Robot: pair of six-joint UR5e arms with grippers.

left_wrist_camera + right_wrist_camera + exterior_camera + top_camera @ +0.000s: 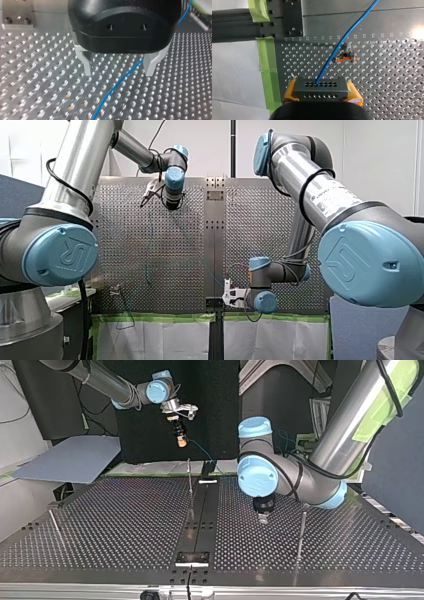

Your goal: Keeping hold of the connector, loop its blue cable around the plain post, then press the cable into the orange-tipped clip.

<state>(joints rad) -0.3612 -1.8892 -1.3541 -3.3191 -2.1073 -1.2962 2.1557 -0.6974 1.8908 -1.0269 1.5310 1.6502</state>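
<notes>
— While you hang over the table, what has your right claw got?

— My right gripper (pixel 321 94) is clamped on the grey connector (pixel 320 86), one yellow pad (pixel 289 91) pressing each side of it. The blue cable (pixel 325 68) leaves the connector's face and runs off across the perforated table (pixel 387 82). Under the cable stands the orange-tipped clip (pixel 344 57). In the right wrist view the cable passes just beside it, but whether they touch I cannot tell. A strip of green tape (pixel 268 72) lines the table's edge beside this gripper.

— Where does that claw sit in the scene?

— In the top view it hangs high at the far side, a little left of the middle, well above the table.

— And your left claw?

— My left gripper (pixel 118 73) points straight down, close over the table, right of the middle in the top view and nearer that camera. Its metal fingers (pixel 87 66) stand apart and grip nothing. The cable runs between them, across the holes; I cannot tell whether it rests on the table. A slim metal post (pixel 302 527) stands near, at the gripper's right in the top view.
</notes>
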